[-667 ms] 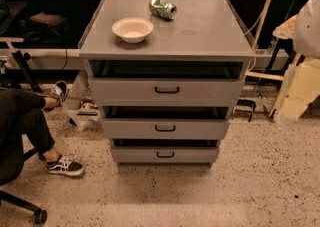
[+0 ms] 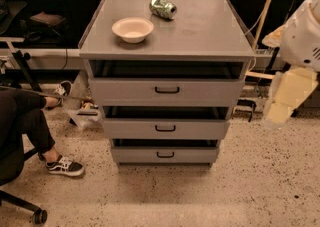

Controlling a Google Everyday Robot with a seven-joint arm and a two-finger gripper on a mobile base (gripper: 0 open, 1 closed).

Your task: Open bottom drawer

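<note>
Camera view shows almost nothing altered from the frame a moment earlier: cabinet, drawers and tabletop items all sit where they did, but the arm has moved a little to the left, so the task appears barely begun. Nearest, on the speckled floor (image 2: 210,196), a seated person's leg (image 2: 30,121) and sneaker (image 2: 65,166) occupy the left side, clear of the cabinet front. Just behind stands the bottom drawer (image 2: 165,154), lowest of three grey fronts, its small black bar handle (image 2: 165,154) untouched and its front apparently not pulled out beyond the others. Above it come the middle drawer (image 2: 165,129) and the top drawer (image 2: 166,91), each with a dark gap over its front. The robot's gripper (image 2: 289,98), taken to be the cream-coloured end of the arm under the white housing (image 2: 305,31), hangs at the right edge, beside the cabinet at about top-drawer height and well apart from the bottom handle; whether it is open or closed cannot be told, and it holds nothing visible. Farther back on the cabinet top (image 2: 200,36) rest a bowl (image 2: 132,29) and a crushed can (image 2: 163,8).
</note>
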